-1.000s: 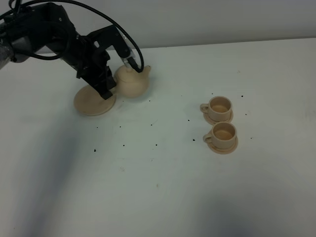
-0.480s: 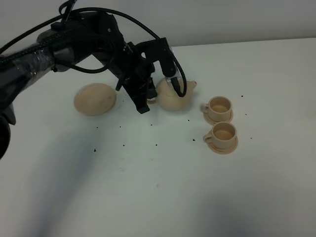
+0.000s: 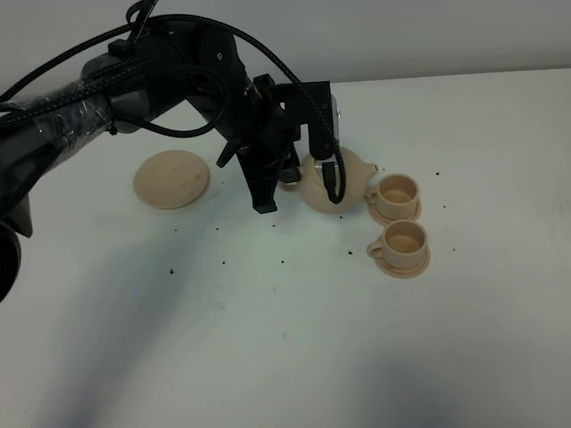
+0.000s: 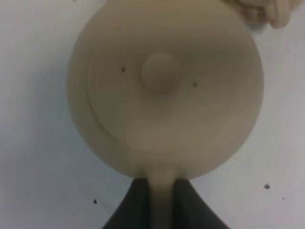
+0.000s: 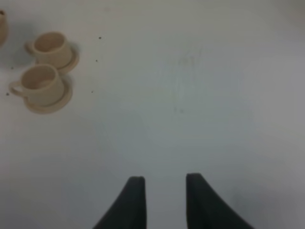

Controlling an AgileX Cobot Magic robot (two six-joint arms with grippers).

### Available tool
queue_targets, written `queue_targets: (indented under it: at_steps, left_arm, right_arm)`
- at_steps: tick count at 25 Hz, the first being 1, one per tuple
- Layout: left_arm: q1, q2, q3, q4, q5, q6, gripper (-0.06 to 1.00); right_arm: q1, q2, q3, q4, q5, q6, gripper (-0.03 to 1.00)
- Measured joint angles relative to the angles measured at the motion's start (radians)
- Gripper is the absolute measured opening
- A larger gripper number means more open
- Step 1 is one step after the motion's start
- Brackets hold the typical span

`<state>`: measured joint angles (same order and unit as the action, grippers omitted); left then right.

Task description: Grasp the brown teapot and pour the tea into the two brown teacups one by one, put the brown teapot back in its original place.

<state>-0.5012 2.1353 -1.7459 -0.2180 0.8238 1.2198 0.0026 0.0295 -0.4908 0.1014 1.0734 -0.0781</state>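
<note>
Left hand [image 4: 161, 195] clamped on teapot [image 3: 352, 178] handle, spout beside far cup [image 3: 397, 192]. Right hand [image 5: 164, 191] apart, idle. Remaining, apparently: both pours, return to saucer [image 3: 171, 178].

Light over the high view is even but dim. The white bench [image 3: 268, 357] greys toward 6 o'clock, a broad soft shadow runs from about 9 o'clock down to 7 o'clock, and a duller patch lies at 5 o'clock. No hard glare shows. The black arm [image 3: 178, 67] and its cables read fairly crisp. The left wrist view is soft throughout: the round, light-tan ceramic teapot [image 4: 164, 90] fills it out of focus, its lid knob a blur. The right wrist view is hazy and flat, the dark jaws smeared and the two small tan cups [image 5: 42, 86] fuzzy.
</note>
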Motion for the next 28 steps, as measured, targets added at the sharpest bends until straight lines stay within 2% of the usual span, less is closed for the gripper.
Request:
queue_targets:
  at_steps: [5, 13, 23, 28]
  left_arm:
    - [-0.038, 0.000, 0.000, 0.064, 0.001, 0.021, 0.16]
    - [-0.092, 0.000, 0.000, 0.208, -0.001, -0.028, 0.16]
    - [-0.133, 0.000, 0.000, 0.257, -0.003, -0.032, 0.16]
    - [-0.162, 0.000, 0.000, 0.327, -0.003, -0.046, 0.16]
  right_arm:
    - [0.000, 0.000, 0.000, 0.003, 0.000, 0.000, 0.24]
    - [0.000, 0.000, 0.000, 0.015, 0.000, 0.000, 0.24]
    - [0.000, 0.000, 0.000, 0.023, 0.000, 0.000, 0.24]
    - [0.000, 0.000, 0.000, 0.025, 0.000, 0.000, 0.24]
